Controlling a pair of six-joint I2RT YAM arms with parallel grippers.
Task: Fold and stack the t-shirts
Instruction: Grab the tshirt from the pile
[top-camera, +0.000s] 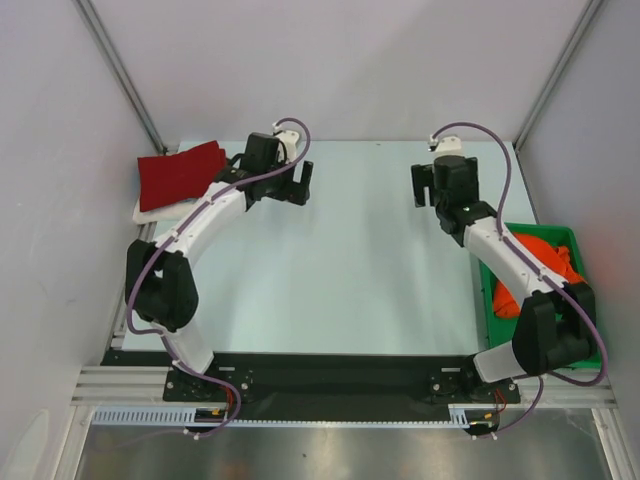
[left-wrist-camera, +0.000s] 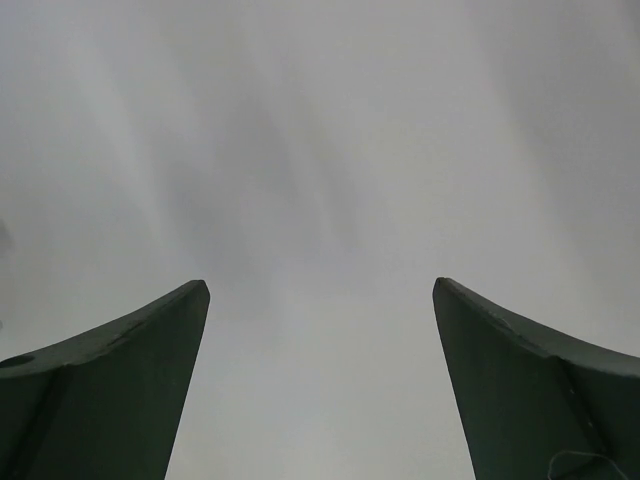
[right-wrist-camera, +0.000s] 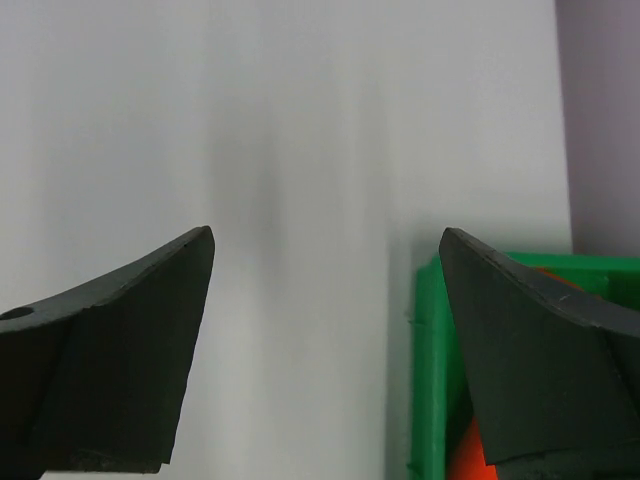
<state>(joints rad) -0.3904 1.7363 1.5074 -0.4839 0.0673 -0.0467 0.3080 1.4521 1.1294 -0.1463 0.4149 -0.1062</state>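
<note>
Shirts at both edges of the table (top-camera: 340, 270), jaws spread on both arms.
The right arm covers much of the green bin (top-camera: 570, 233), where crumpled orange t-shirts (top-camera: 548, 250) show no clear axis. At far left a folded dark red t-shirt (top-camera: 180, 172), long side running left-right, hides most of a white t-shirt (top-camera: 150, 212). Left gripper (top-camera: 298, 182) and right gripper (top-camera: 425, 185) gape wide, holding nothing.

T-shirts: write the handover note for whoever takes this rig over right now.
Left gripper: jaws open, empty, beside the stack.
Right gripper: jaws open, empty, over the table near the green bin.
Done: folded dark red t-shirt lies on a white one, far left.
Orange t-shirts sit crumpled in the bin.
Left to do: pull out, fold and stack the orange ones.
</note>
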